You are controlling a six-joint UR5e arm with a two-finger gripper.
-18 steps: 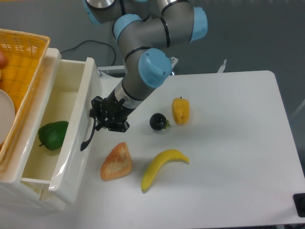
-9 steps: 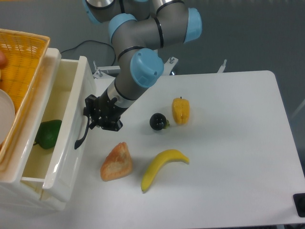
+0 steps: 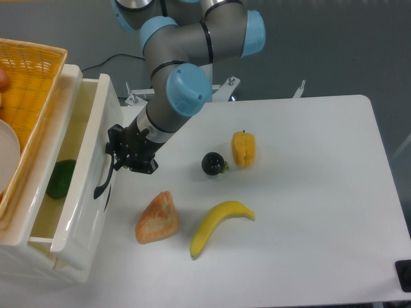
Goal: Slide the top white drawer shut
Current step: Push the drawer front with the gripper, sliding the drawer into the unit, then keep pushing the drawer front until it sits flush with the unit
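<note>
Camera view from above: the top white drawer (image 3: 77, 186) sits at the desk's (image 3: 308, 212) 9 o'clock edge, partly pulled out, a green fruit (image 3: 59, 179) inside. At the drawer front's 3 o'clock side, the pincer (image 3: 121, 156) touches the panel just above the black handle (image 3: 104, 181); whether its fingers are spread or pressed together I cannot tell. A yellow basket (image 3: 29, 96) lies at 11 o'clock of the drawer. Well apart toward 3 o'clock rest a bread piece (image 3: 157, 218), banana (image 3: 217, 223), dark round fruit (image 3: 212, 163) and yellow pepper (image 3: 243, 149).
</note>
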